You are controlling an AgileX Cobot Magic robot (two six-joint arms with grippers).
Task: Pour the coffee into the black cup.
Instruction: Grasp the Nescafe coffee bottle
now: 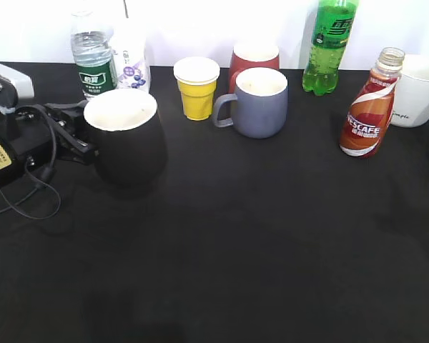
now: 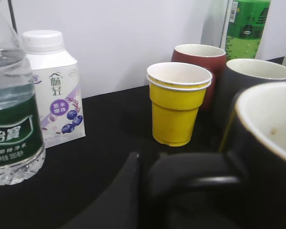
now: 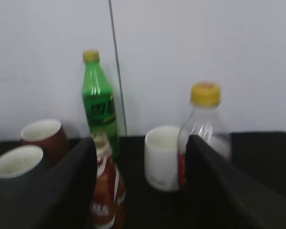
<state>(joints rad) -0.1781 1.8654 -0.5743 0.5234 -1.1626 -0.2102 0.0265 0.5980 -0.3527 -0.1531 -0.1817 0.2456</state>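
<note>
The black cup (image 1: 125, 143) stands at the left of the black table, white inside, empty. My left gripper (image 1: 75, 132) is at its left side, shut on its black handle; in the left wrist view the cup (image 2: 271, 157) fills the right and the left gripper (image 2: 167, 167) holds the handle. The coffee (image 1: 366, 114), a red-orange Nescafe bottle with no cap, stands upright at the right. My right gripper (image 3: 140, 148) is open and empty; the coffee (image 3: 107, 191) stands just inside its left finger. The right gripper is out of the exterior view.
A blue-grey mug (image 1: 261, 103), dark red mug (image 1: 254, 57) and yellow paper cup (image 1: 196, 89) stand mid-back. A water bottle (image 1: 93, 57) and milk carton (image 1: 132, 61) are back left. A green soda bottle (image 1: 330, 43), white mug (image 1: 418, 89) and yellow-capped clear bottle (image 3: 205, 119) are at the right.
</note>
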